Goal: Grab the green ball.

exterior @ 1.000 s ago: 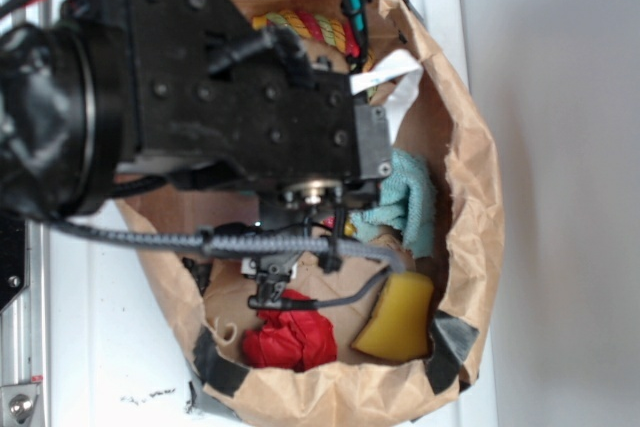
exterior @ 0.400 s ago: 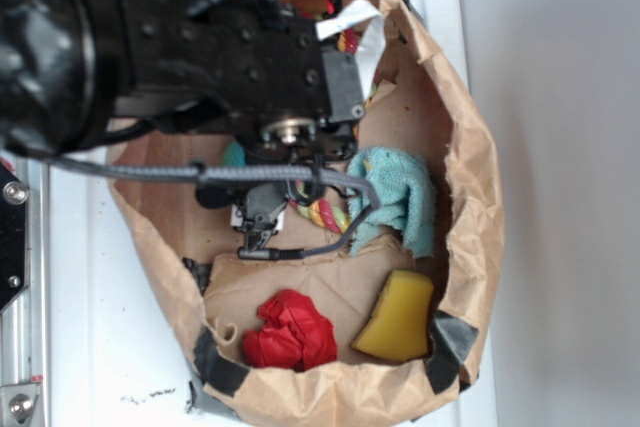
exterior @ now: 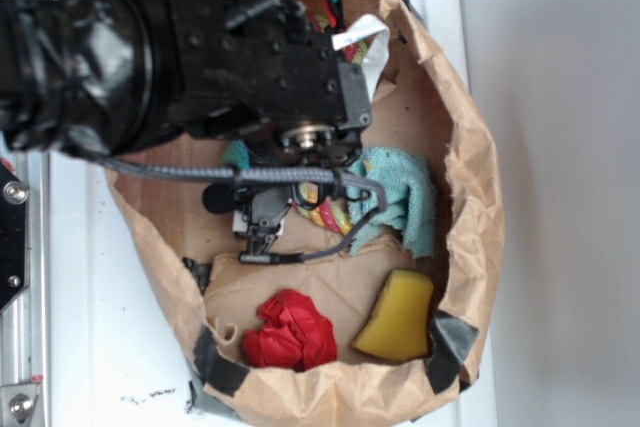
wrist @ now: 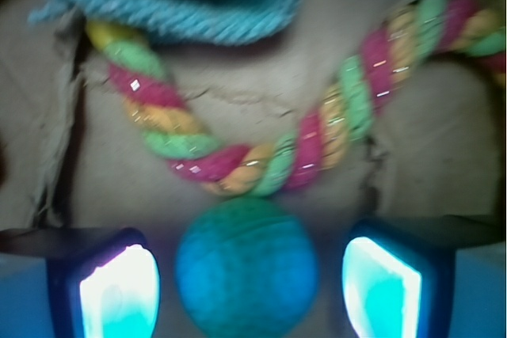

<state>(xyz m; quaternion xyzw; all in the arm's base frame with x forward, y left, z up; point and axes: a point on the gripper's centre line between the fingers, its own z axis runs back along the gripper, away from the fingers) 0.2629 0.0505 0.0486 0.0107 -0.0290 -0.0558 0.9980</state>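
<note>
The white tabletop carries a wide crumpled brown paper bag lying open, its rim reaching nearly from the tabletop's far edge to its near edge and patched with dark tape at the near corners. Over the bag's far left part hangs the bulky black robot arm, hiding much of the interior beneath it. Its jaws point down into the bag; in the wrist view the two fingers stand spread apart, released and gripping nothing, one at each side of the small mint-green textured ball, with a clear gap on either side. The ball sits on the brown paper floor between them, just below a twisted rope of pink, green and orange strands that curves around its far side, close to touching it. In the exterior view only a sliver of the ball shows at the arm's lower edge, near the bag's middle. A teal terry cloth lies bunched against the bag's right wall, beside the rope. Toward the near right corner rests a yellow wedge-shaped sponge, and left of it, apart, a crumpled red cloth wad against the near rim
</note>
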